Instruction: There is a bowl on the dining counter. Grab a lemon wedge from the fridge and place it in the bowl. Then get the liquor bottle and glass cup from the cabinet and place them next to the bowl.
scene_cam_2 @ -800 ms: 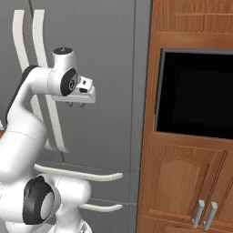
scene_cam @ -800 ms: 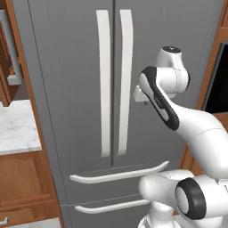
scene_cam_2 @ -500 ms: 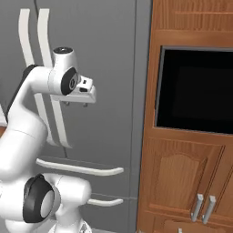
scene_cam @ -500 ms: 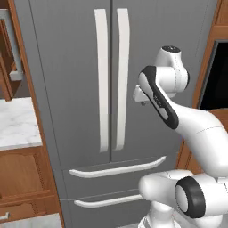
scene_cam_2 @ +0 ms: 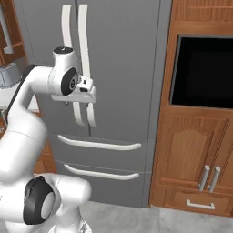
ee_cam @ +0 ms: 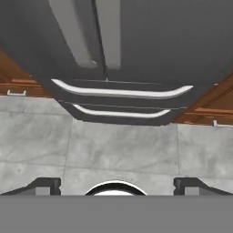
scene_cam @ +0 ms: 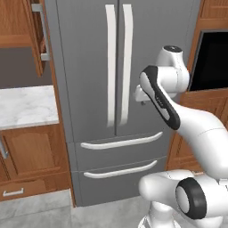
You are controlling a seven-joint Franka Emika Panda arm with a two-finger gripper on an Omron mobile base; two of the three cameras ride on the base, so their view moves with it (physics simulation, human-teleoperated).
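Fingers (ee_cam: 116, 186) spread wide and empty, pointing down at the grey floor (ee_cam: 118, 150), with the closed fridge (ee_cam: 150, 41) just ahead, its 2 drawers below its 2 doors.

Reddish-brown wooden cabinetry (scene_cam_2: 191, 150) fills the wall on the right, with a black built-in oven window (scene_cam_2: 205, 73) set into it above panelled doors with metal handles (scene_cam_2: 209, 178). On the other side a white marble counter (scene_cam: 24, 106) sits over wooden drawers (scene_cam: 26, 156), below a wall cabinet (scene_cam: 20, 22). The floor (ee_cam: 123, 150) is grey stone tile
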